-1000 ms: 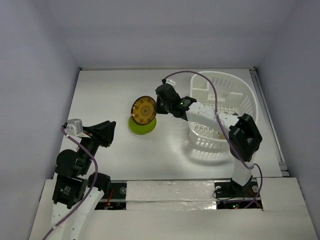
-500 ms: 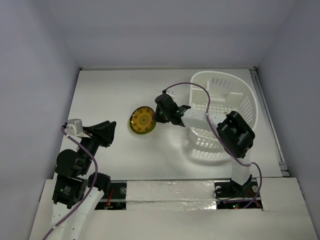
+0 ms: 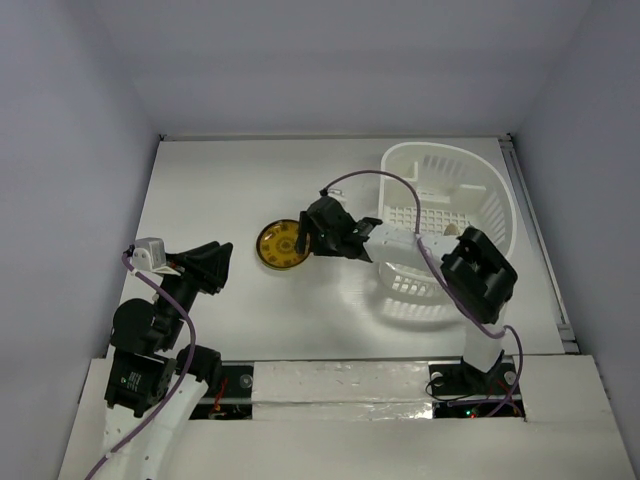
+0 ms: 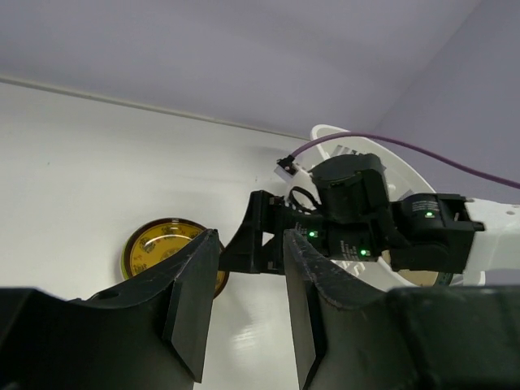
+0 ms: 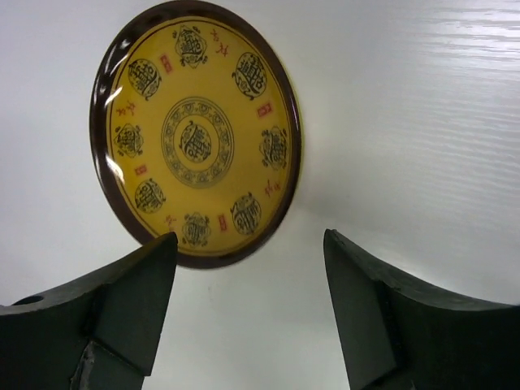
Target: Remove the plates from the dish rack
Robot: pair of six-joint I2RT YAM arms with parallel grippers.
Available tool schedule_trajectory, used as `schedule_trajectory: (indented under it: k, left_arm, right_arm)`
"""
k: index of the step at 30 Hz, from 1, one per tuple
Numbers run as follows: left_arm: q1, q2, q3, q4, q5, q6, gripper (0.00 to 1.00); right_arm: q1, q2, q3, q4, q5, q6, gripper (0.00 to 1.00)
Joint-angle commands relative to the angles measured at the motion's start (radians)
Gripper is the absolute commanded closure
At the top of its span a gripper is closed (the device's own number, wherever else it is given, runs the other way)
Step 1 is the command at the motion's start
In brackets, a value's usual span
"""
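A yellow-orange plate (image 3: 281, 245) with a dark rim lies flat on the table left of the dish rack (image 3: 487, 190). My right gripper (image 3: 308, 236) hovers just over the plate's right edge, open, with nothing between its fingers. In the right wrist view the plate (image 5: 196, 134) lies ahead of that gripper (image 5: 249, 241). A beige plate (image 3: 451, 231) shows partly inside the rack, behind the right arm. My left gripper (image 3: 216, 266) hangs at the near left, open and empty. The left wrist view looks past that gripper (image 4: 250, 244) at the yellow plate (image 4: 158, 248) and the rack (image 4: 351, 140).
The right arm (image 3: 478, 275) reaches across the rack's near side. Its purple cable (image 3: 385, 176) loops above the rack's left rim. Walls close off the table at the back and on both sides.
The right gripper brought the tilted yellow plate down flat onto the table, then opened and let it go. A green plate seen under it earlier is now covered. The left arm has not moved.
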Motion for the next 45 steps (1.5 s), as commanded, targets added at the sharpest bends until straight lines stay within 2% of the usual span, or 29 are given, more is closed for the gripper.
schedule_trajectory:
  k: [1, 3, 4, 5, 6, 7, 9, 13, 15, 16, 19, 21, 23, 32, 39, 45]
  left_arm:
    - [-0.005, -0.001, -0.001, 0.037, -0.001, -0.008, 0.65]
    - [-0.005, -0.002, -0.001, 0.040, 0.000, -0.006, 0.65]
    - [-0.005, -0.002, -0.002, 0.040, 0.002, -0.008, 0.65]
    - [-0.005, -0.002, -0.002, 0.041, 0.005, -0.008, 0.65]
    - [-0.005, -0.002, -0.004, 0.043, 0.008, -0.006, 0.65]
    - [-0.005, -0.001, -0.004, 0.045, 0.011, -0.008, 0.65]
    - [-0.005, -0.001, -0.004, 0.043, 0.014, -0.008, 0.65]
    - [-0.005, -0.010, -0.004, 0.045, 0.019, -0.008, 0.66]
    - [-0.005, -0.016, -0.004, 0.046, 0.019, -0.006, 0.66]
    - [-0.005, -0.019, -0.004, 0.046, 0.020, -0.006, 0.66]
    - [-0.014, -0.021, -0.002, 0.045, 0.020, -0.005, 0.66]
    - [-0.024, -0.021, -0.002, 0.043, 0.020, -0.003, 0.66]
    - [-0.024, -0.022, -0.001, 0.042, 0.020, -0.003, 0.66]
    - [-0.033, -0.038, -0.001, 0.040, 0.012, -0.003, 0.66]
    - [-0.033, -0.044, -0.001, 0.040, 0.011, -0.003, 0.66]
    - [-0.033, -0.047, -0.001, 0.040, 0.011, -0.003, 0.66]
  right_arm:
    - [0.010, -0.151, -0.018, -0.066, 0.088, -0.050, 0.22]
    - [0.010, -0.255, -0.039, -0.105, 0.131, -0.070, 0.31]
    - [0.010, -0.295, -0.049, -0.152, 0.189, -0.076, 0.41]
    - [0.010, -0.336, -0.053, -0.190, 0.235, -0.085, 0.76]
    - [0.010, -0.378, -0.056, -0.235, 0.289, -0.087, 0.95]
    - [0.001, -0.456, -0.044, -0.355, 0.400, -0.085, 1.00]
    - [-0.025, -0.524, -0.032, -0.469, 0.471, -0.100, 1.00]
    - [-0.162, -0.623, 0.003, -0.826, 0.621, -0.071, 1.00]
    - [-0.214, -0.657, -0.006, -0.899, 0.631, -0.059, 0.98]
    - [-0.234, -0.668, -0.015, -0.931, 0.618, -0.067, 0.94]
    - [-0.321, -0.682, -0.032, -0.950, 0.576, -0.135, 0.58]
    - [-0.345, -0.662, -0.027, -0.964, 0.574, -0.157, 0.51]
    - [-0.363, -0.637, -0.024, -0.949, 0.529, -0.195, 0.49]
    - [-0.434, -0.477, -0.001, -0.921, 0.515, -0.280, 0.51]
    - [-0.458, -0.401, 0.028, -0.930, 0.559, -0.311, 0.70]
    - [-0.458, -0.387, 0.075, -0.968, 0.573, -0.332, 0.82]
